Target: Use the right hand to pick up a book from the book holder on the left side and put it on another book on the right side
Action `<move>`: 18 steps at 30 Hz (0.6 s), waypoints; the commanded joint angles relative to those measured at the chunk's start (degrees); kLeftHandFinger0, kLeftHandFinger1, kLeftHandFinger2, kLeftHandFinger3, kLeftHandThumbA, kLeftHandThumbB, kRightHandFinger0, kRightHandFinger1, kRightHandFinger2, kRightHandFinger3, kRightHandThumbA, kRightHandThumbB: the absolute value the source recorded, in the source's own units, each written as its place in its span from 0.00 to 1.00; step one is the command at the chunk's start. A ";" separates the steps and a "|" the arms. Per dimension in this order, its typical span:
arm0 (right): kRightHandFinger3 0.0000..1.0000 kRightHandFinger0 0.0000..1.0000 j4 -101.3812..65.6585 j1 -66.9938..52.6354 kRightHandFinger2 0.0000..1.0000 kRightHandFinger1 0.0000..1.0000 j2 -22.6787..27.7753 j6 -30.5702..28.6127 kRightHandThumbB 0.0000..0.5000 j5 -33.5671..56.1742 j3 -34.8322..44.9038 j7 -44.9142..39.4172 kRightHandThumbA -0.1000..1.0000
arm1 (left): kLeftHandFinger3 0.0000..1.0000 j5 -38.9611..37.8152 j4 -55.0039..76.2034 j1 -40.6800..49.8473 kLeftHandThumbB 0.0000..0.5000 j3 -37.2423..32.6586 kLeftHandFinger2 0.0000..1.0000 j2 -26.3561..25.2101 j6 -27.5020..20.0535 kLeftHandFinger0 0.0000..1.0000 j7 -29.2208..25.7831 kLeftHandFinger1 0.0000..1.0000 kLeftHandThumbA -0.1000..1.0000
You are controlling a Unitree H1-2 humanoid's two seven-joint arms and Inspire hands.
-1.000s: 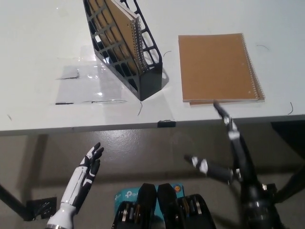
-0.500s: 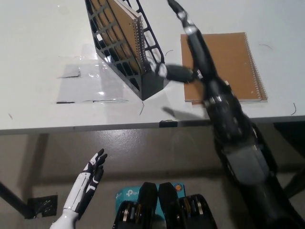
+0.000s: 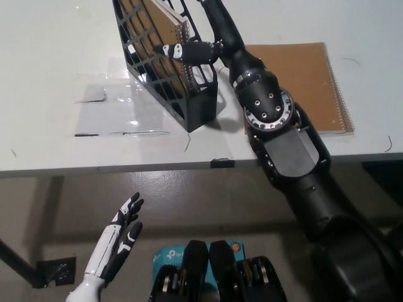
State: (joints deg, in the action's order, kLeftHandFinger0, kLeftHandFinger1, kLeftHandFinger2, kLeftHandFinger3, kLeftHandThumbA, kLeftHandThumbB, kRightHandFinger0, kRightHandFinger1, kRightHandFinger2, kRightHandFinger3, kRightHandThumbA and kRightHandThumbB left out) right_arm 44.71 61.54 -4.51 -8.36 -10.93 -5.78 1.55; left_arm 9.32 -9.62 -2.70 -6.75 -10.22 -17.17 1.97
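Brown spiral-bound book (image 3: 157,31) upright in black lattice holder (image 3: 189,94); black right hand (image 3: 204,38) over it, fingers apart, grip unclear. White left hand (image 3: 116,242) rests low, fingers spread.

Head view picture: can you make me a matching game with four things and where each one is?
Things:
1. white left hand
2. black right hand
3. book holder
4. flat brown book

Places:
A. lying on the table's right side
B. standing on the table with a spiral book inside
C. low down, in front of the table edge, open
D. reaching into the top of the holder

Pairs: 1-C, 2-D, 3-B, 4-A
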 commanded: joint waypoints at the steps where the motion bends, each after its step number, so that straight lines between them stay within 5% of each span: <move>1: 1.00 1.00 1.91 5.09 1.00 1.00 -0.95 -0.14 0.72 1.61 0.36 -0.56 1.00 | 1.00 1.36 1.43 -0.11 0.64 -0.32 1.00 -0.70 -0.75 1.00 0.67 1.00 0.97; 18: 1.00 1.00 8.57 3.80 1.00 1.00 -1.80 -3.75 0.73 1.10 -0.81 -0.67 1.00 | 1.00 1.57 1.86 1.00 0.61 -0.48 1.00 -0.90 -1.00 1.00 1.00 1.00 0.92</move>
State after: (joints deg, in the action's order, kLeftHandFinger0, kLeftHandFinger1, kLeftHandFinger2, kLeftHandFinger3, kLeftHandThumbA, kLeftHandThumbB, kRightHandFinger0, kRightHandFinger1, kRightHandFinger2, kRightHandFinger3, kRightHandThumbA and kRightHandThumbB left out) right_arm 52.99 63.19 -5.45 -9.07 -10.58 -6.19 1.23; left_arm 10.26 -9.36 -1.95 -6.91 -10.24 -17.10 2.00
